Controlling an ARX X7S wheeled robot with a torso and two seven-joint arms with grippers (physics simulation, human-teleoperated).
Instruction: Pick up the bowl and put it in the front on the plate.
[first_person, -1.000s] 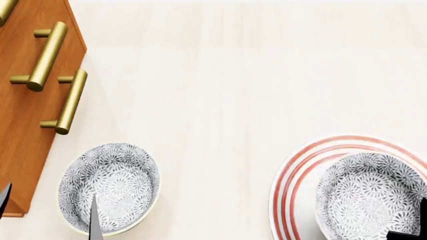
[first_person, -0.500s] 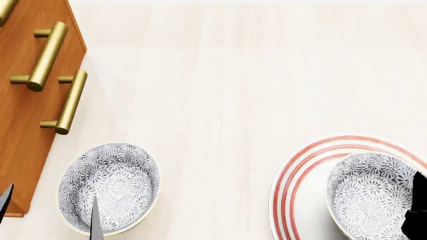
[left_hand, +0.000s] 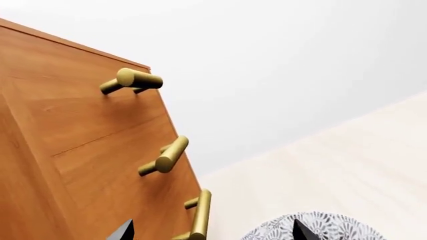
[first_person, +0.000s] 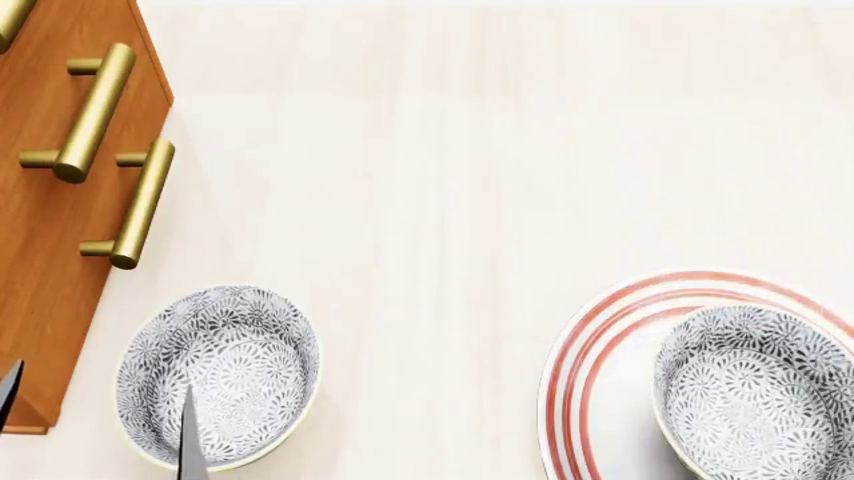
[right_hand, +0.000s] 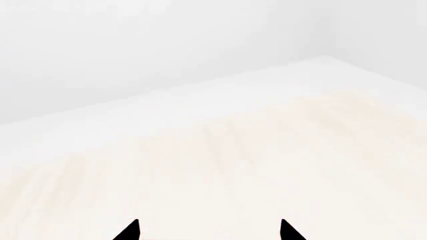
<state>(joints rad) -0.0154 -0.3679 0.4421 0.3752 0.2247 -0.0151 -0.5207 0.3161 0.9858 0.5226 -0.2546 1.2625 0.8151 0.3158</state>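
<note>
One flower-patterned bowl (first_person: 754, 392) sits upright on the red-ringed plate (first_person: 577, 352) at the lower right of the head view, cut by the frame edge. No gripper touches it. A second, look-alike bowl (first_person: 220, 375) stands on the table at lower left; its rim (left_hand: 313, 226) also shows in the left wrist view. My left gripper (first_person: 98, 412) (left_hand: 212, 231) is open, one fingertip over that left bowl and the other by the cabinet. My right gripper (right_hand: 208, 231) is open over bare table, holds nothing, and is outside the head view.
A wooden cabinet (first_person: 40, 230) (left_hand: 73, 150) with brass bar handles (first_person: 94, 110) stands at the left, close to the left bowl and my left gripper. Pale tabletop (first_person: 441, 200) stretches between the cabinet and the plate.
The right gripper, seen at the bowl on the plate, has withdrawn out of the head view. That bowl shifted slightly right on the plate, then stayed still. The left arm has not moved.
</note>
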